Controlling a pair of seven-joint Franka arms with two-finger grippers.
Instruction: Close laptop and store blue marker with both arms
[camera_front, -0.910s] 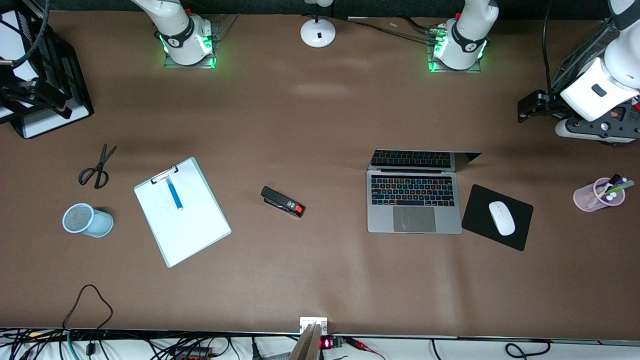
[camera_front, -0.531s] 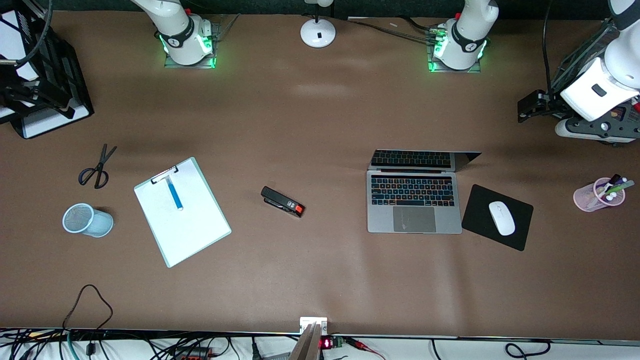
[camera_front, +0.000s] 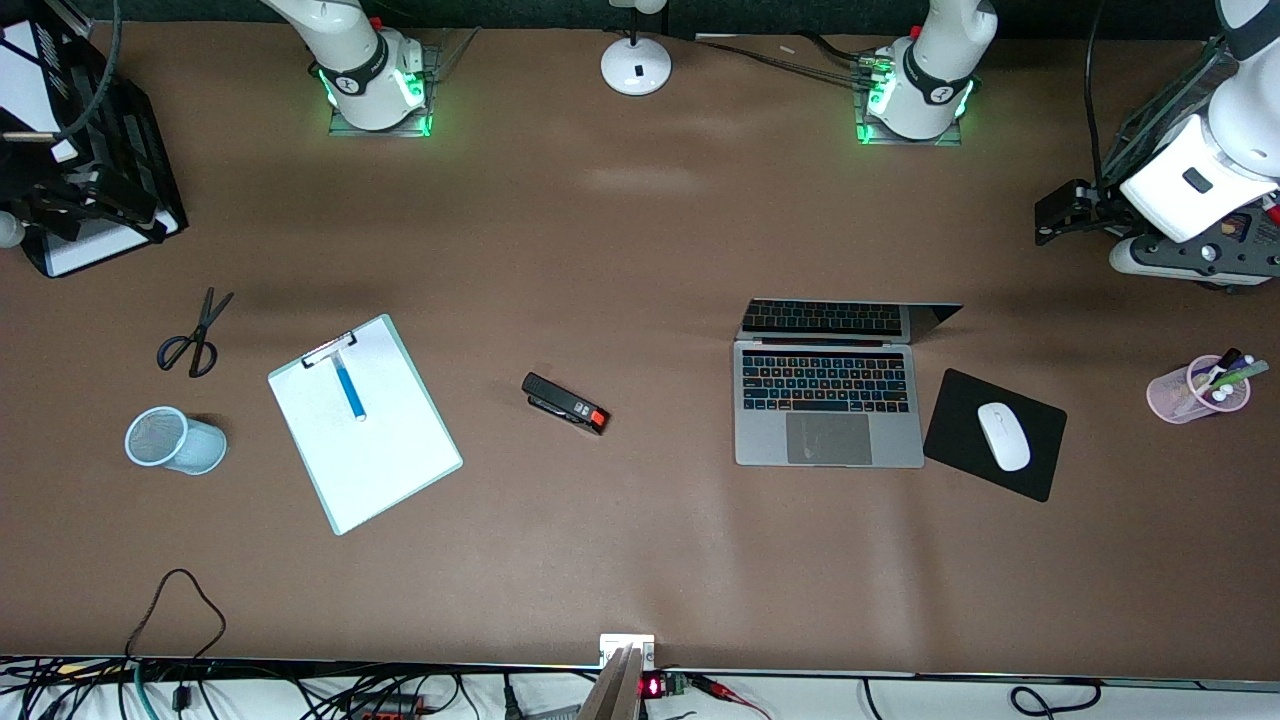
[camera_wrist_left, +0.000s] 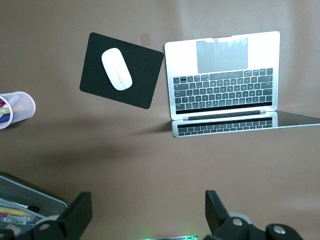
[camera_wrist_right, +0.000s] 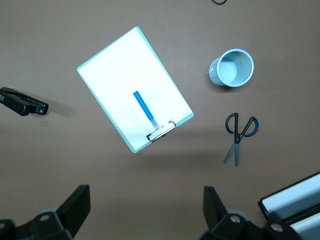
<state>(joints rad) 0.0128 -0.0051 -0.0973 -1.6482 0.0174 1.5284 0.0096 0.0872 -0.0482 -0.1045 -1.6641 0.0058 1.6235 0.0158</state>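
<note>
Toward the left arm's end of the tabletop (camera_front: 640, 250), the laptop (camera_front: 828, 408) stood open, its screen raised at the edge farthest from the front camera, with a black mouse pad (camera_front: 994, 434) and white mouse (camera_front: 1003, 436) just beside it. Toward the right arm's end, the blue marker (camera_front: 350, 388) lay on the white sheet of a clipboard (camera_front: 364, 422), its tip near the clip. A pale blue mesh cup (camera_front: 175, 440) stood upright near the clipboard, scissors (camera_front: 195, 335) lay farther from the camera than the cup, and a black stapler (camera_front: 565, 403) lay between clipboard and laptop.

Both arms waited high. The left tool (camera_wrist_left: 145, 215) hung over bare tabletop near the laptop's screen, fingers spread wide and empty; the right tool (camera_wrist_right: 145, 212) hung over bare tabletop near the clipboard's clip end, likewise released.

Nothing was begun, I judged. The left arm would do best to push the screen's top edge down gently; the right should straddle the marker across its thin barrel, descending squarely so the paper does not slide.

The brown covering lay smooth, and cables ran along the edge nearest the camera.
</note>
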